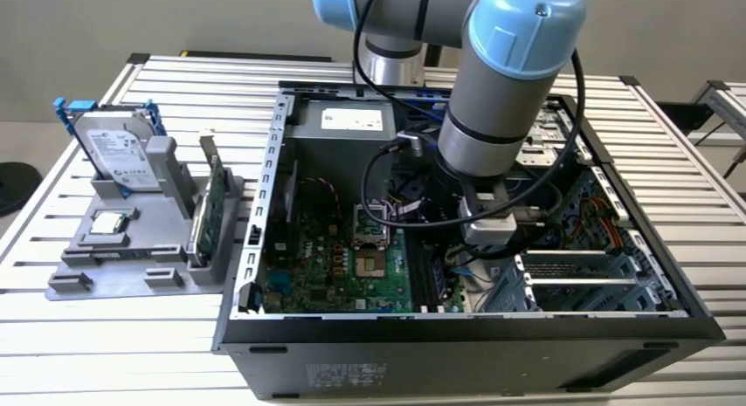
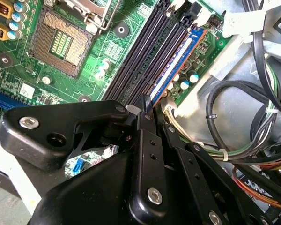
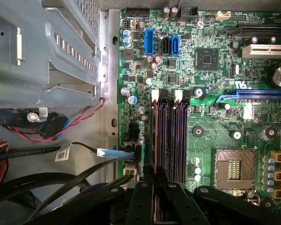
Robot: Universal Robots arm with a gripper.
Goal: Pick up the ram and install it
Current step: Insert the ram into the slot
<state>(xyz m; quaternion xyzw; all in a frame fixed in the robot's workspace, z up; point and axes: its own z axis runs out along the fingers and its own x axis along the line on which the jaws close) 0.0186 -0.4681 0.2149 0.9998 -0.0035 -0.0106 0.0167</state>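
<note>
A slatted metal table (image 1: 105,336) carries an open computer case (image 1: 466,345) with a grey parts stand (image 1: 117,258) beside it, towards the exterior view's left. On that stand sit a hard drive (image 1: 117,157) in a blue frame and a green card (image 1: 208,218) standing on edge. In this view the arm (image 1: 501,92) reaches down into the case, and the gripper (image 1: 490,240) hangs low over the green board (image 1: 338,275), close to the black slots (image 1: 422,279) along that board's edge.

In the second wrist view, the gripper (image 2: 145,105) has its fingers (image 2: 147,154) drawn close together on the near end of the ram (image 2: 175,65). The ram lies straight ahead of the fingertips, its long axis in line with the slots (image 2: 140,61), sitting in the outermost slot next to the metal wall; whether it is pushed fully home I cannot tell. The empty processor socket (image 2: 61,42) lies on the far side of the slots.

In the first wrist view, the gripper (image 3: 154,180) shows narrow, nearly closed fingers over the near end of the slots (image 3: 168,136), which run directly away from it. White latches (image 3: 155,96) mark their far ends.
</note>
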